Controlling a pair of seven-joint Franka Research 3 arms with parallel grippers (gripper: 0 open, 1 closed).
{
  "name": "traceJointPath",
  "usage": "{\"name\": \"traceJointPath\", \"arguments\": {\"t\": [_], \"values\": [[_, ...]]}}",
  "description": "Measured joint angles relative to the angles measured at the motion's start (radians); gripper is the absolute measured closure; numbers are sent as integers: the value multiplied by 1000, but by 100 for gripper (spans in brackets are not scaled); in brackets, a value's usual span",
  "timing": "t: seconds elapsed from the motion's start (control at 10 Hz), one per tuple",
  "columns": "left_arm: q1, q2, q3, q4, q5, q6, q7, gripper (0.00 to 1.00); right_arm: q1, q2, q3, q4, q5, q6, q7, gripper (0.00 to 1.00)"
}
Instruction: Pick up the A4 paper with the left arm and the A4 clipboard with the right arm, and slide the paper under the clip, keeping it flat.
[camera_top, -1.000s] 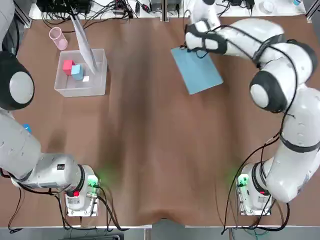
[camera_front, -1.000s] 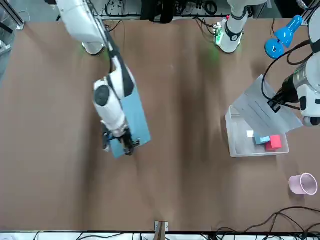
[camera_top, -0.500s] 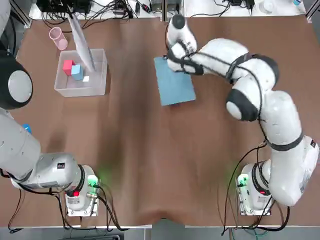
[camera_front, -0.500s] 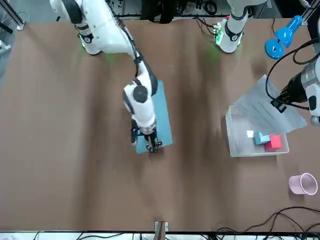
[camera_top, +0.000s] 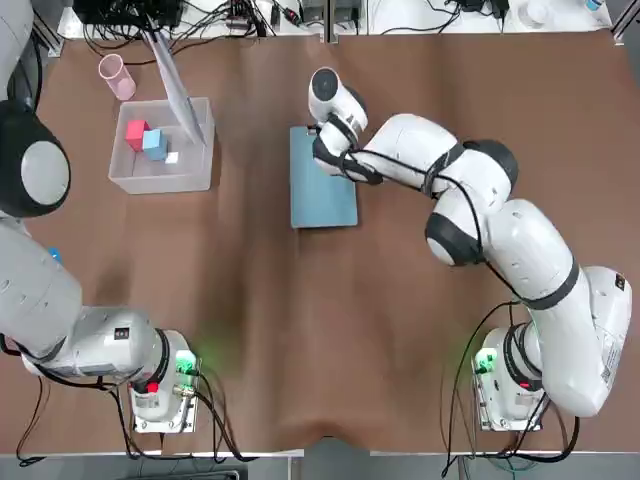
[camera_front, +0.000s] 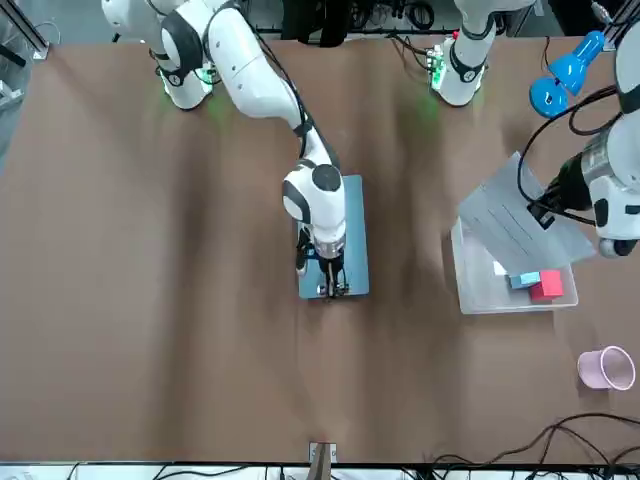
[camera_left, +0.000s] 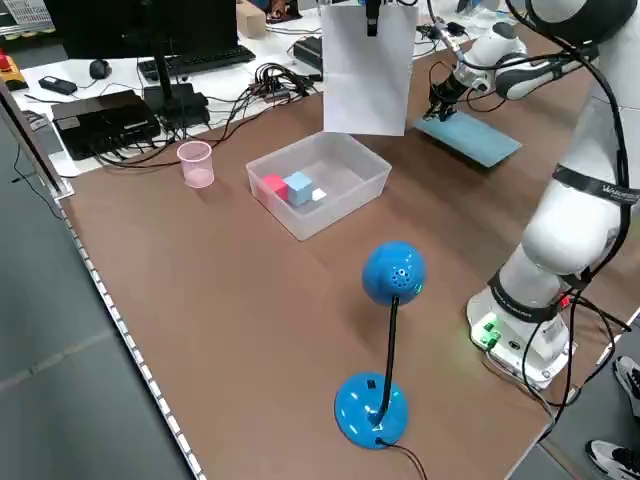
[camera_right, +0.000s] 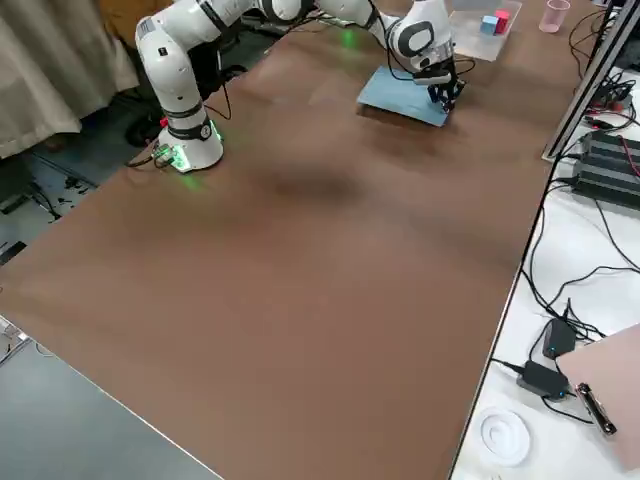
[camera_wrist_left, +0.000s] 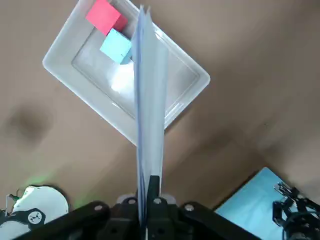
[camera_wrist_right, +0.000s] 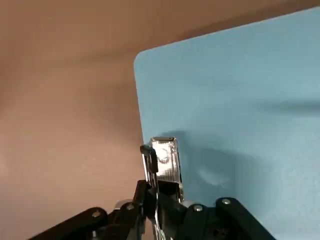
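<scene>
The A4 paper (camera_front: 508, 222) is a thin white sheet hanging on edge over the far left of the table. My left gripper (camera_front: 545, 211) is shut on its upper edge, and the left wrist view shows the paper (camera_wrist_left: 148, 100) edge-on between the fingers. The light blue A4 clipboard (camera_top: 322, 190) sits at the table's middle, far half, and looks raised slightly above its shadow. My right gripper (camera_top: 318, 137) is shut on the metal clip (camera_wrist_right: 165, 159) at the board's far short end. Paper and board are well apart.
A clear plastic bin (camera_top: 201, 176) under the paper holds a red cube, a blue cube and a small white block. A pink cup (camera_top: 115, 77) stands beyond it. A blue desk lamp (camera_left: 386, 345) stands at the left edge. Cables run along the far edge.
My right arm has carried the clipboard from the far right toward the table's middle and turned it lengthwise. The left gripper and the paper have barely shifted.
</scene>
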Motion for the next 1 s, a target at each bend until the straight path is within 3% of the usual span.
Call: {"name": "traceJointPath", "arguments": {"t": [0.5, 0.6, 1.0], "values": [[-24, 0, -11, 0, -25, 0, -71, 99, 19, 39, -7, 16, -36, 3, 8, 94], [-24, 0, -11, 0, -31, 0, -104, 99, 18, 40, -10, 17, -36, 3, 8, 85], [-64, 26, -13, -1, -42, 123, -354, 99, 10, 38, -23, 40, -36, -3, 8, 26]]}}
